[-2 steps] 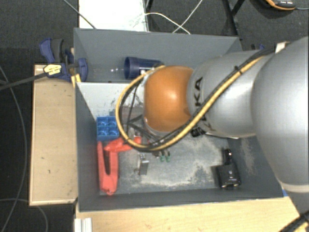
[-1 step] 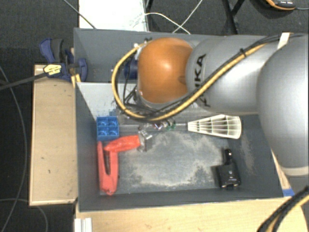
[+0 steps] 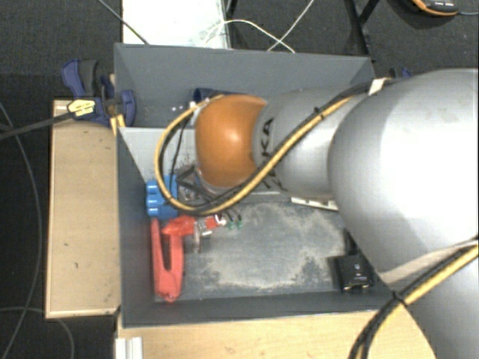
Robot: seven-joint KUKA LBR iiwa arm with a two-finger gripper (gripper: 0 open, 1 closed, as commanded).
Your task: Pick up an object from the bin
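We are watching the arm point(image 3: 322, 152) stretching in from the right, gripper point(image 3: 199, 217) hanging low over the red tool's point(image 3: 166, 264) upper end by the bin's point(image 3: 135, 275) left wall, grip state we cannot tell

The grey bin point(image 3: 224, 305) shows four loose things: one long red plastic tool point(image 3: 167, 264) by its left wall, one blue knobbed piece point(image 3: 155, 198) just above that tool, one small black box point(image 3: 352, 272) well to its right, and one thin white strip point(image 3: 314, 202) up and right of it.
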